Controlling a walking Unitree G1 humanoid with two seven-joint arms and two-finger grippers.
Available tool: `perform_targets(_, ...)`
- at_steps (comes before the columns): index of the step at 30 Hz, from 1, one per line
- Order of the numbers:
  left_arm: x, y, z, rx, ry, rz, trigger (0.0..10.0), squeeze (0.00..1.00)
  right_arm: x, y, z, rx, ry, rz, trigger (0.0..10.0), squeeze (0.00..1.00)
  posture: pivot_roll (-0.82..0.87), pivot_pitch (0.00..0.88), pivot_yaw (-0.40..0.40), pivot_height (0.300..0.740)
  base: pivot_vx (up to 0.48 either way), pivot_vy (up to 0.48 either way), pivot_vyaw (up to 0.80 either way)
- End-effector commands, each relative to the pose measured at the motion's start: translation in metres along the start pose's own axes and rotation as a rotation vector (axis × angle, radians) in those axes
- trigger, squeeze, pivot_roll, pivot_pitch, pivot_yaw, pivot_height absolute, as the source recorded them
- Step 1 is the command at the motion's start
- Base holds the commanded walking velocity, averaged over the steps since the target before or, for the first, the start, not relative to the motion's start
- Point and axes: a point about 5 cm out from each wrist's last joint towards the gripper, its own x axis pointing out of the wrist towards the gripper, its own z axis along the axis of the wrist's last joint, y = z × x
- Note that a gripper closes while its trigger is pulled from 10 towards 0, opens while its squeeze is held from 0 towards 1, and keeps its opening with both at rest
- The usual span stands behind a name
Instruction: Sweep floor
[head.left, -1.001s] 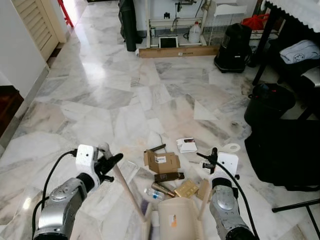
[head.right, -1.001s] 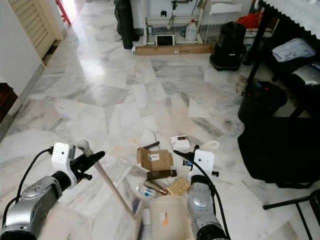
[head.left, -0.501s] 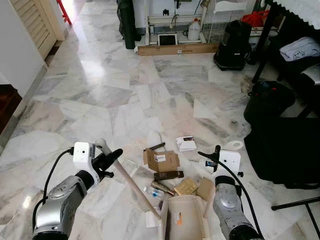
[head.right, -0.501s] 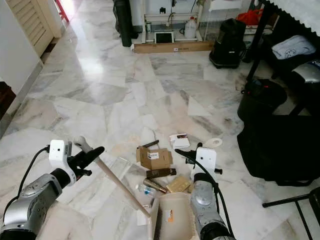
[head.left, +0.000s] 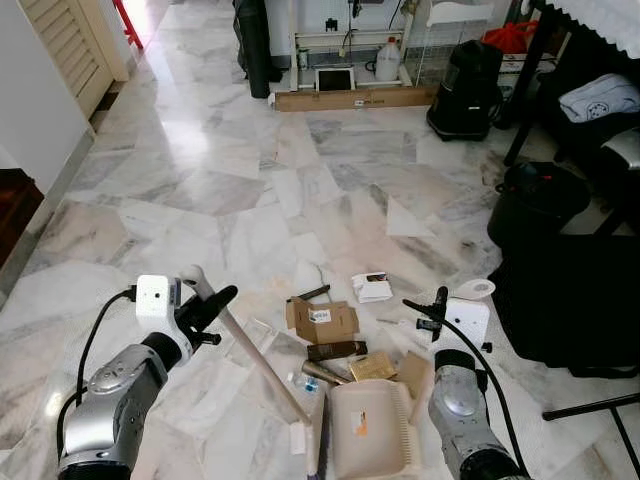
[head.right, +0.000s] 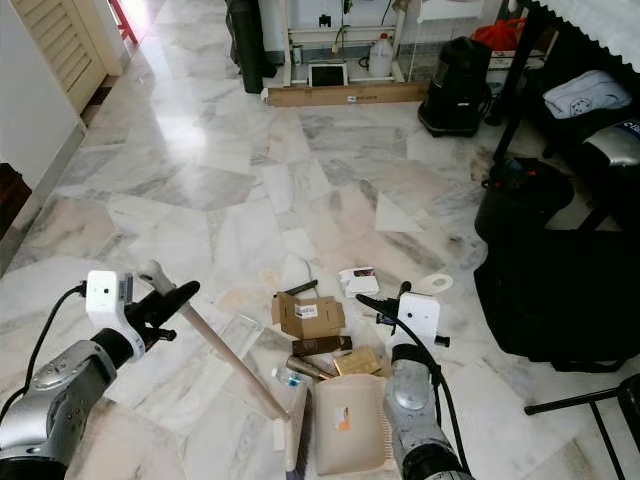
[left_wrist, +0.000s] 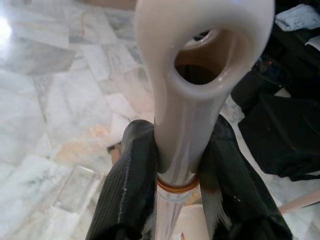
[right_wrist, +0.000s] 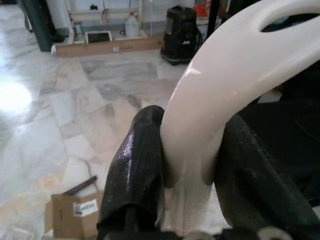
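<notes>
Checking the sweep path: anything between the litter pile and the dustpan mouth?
The broom head. The dustpan, held by the right pincer, sits right against the litter. The broom in the left pincer has its head beside the pan's left edge, across its mouth.

broom head still at the dustpan's left edge, dustpan now flat beside litter
</notes>
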Motion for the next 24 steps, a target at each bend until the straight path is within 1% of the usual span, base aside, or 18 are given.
perform_targets(1,-0.006,0.003,0.009,0.029,-0.032,0.015,10.0,0.0,-0.005,0.002,-0.006,0.011,0.025,0.003,10.0,0.0,0.16,0.081,0.038,0.74,0.0,0.0,0.0)
perform_targets(7,-0.011,0.01,0.02,0.047,-0.058,0.041,10.0,0.0,-0.011,0.0,-0.014,-0.018,0.055,0.002,10.0,0.0,0.16,0.093,0.038,0.74,0.0,0.0,0.0)
perform_targets(11,-0.012,0.012,0.024,0.053,-0.073,0.051,10.0,0.0,-0.013,-0.006,-0.018,-0.03,0.059,-0.008,10.0,0.0,0.15,0.094,0.036,0.74,0.0,0.0,0.0)
perform_targets(13,-0.011,0.012,0.027,0.053,-0.085,0.055,10.0,0.0,-0.012,-0.012,-0.018,-0.04,0.057,-0.019,10.0,0.0,0.15,0.094,0.035,0.74,0.0,0.0,0.0)
perform_targets(20,-0.009,0.014,0.03,0.053,-0.106,0.077,10.0,0.0,-0.007,-0.023,-0.012,-0.042,0.022,-0.05,10.0,0.0,0.14,0.103,0.032,0.74,0.0,0.0,0.0)
perform_targets(24,-0.009,0.014,0.03,0.059,-0.117,0.09,10.0,0.0,-0.004,-0.026,-0.006,-0.032,-0.006,-0.057,10.0,0.0,0.13,0.103,0.029,0.74,0.0,0.0,0.0)
